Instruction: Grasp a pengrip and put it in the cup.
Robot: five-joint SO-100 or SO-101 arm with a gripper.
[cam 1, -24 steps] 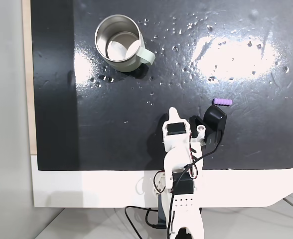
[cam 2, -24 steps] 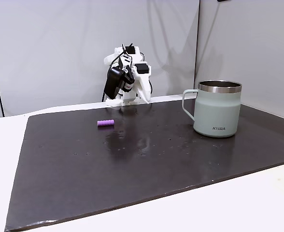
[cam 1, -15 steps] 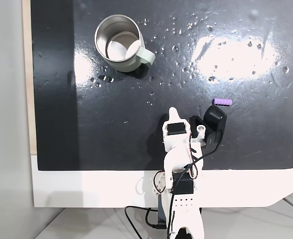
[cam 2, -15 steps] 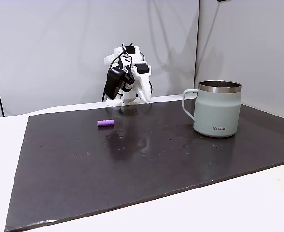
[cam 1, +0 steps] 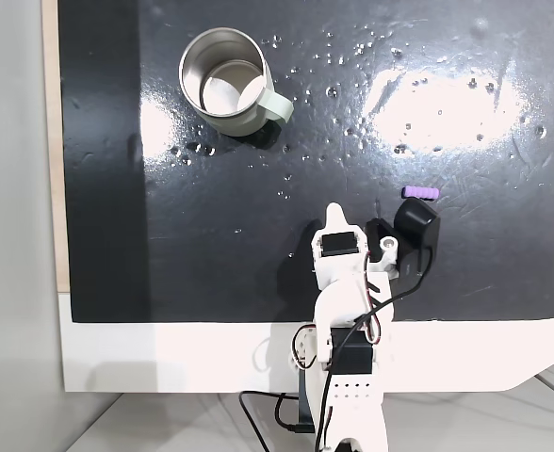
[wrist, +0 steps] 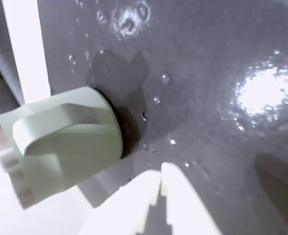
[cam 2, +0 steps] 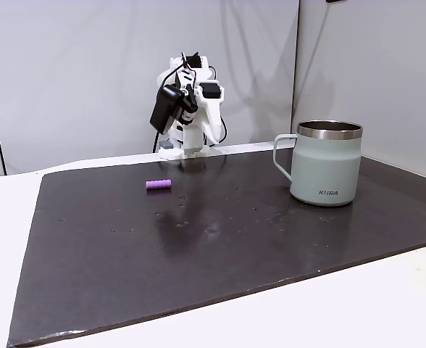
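Since the earlier pictures the white arm has been lifting and turning slightly at the near edge of the mat: in a fixed view from above its black wrist camera housing [cam 1: 415, 224] is now sitting a little further right, and in the side fixed view the arm's head is standing higher off the mat. Nothing else is shifting.

The tiny purple ribbed pengrip [cam 1: 419, 193] is lying flat on the glossy black mat [cam 1: 211, 235], just beyond the camera housing in the view from above, and is showing as a small lilac cylinder [cam 2: 159, 184] left of the arm in the side view. It is lying free, touched by nothing. The round brushed-steel cup [cam 1: 228, 80] with its pale green body and side handle is standing upright well apart from it, toward the far left of the mat from above; its inside looks bare.

In the wrist view the white gripper [wrist: 161, 183] is showing its two fingertips pressed together with barely a seam between them, holding nothing, and pointing toward the cup [wrist: 60, 144] rather than toward the pengrip.

The step in hand appears to be the very start of the reach. The next move is calling for the arm to swing toward the pengrip, spread its jaws, and descend so the fingers straddle the small cylinder across its width.
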